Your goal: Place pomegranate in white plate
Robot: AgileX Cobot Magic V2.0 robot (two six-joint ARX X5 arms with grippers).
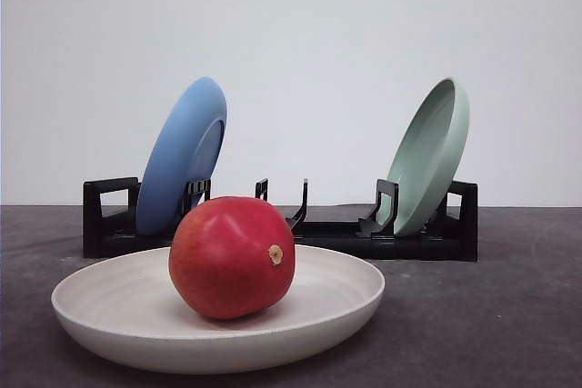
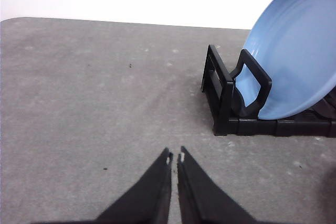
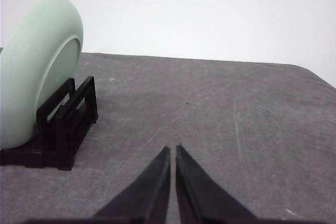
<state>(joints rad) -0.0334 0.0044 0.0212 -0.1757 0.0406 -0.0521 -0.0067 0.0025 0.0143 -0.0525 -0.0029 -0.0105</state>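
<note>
Left end effector [image 2: 175, 157]: fingers nearly together, a slit between the tips, holding nothing, above bare tabletop [image 2: 94, 103] near the blue plate [image 2: 294, 51] in its black rack [image 2: 231, 103]. Right end effector [image 3: 172, 150]: likewise narrow, empty, near the pale green plate [image 3: 37, 72]. The pomegranate [image 1: 232, 256] rests inside the white plate [image 1: 109, 329] at the tabletop's near edge.

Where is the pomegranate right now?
In the front view, the pomegranate rests inside the white plate, slightly left of centre, in front of the black rack holding the blue plate.
</note>
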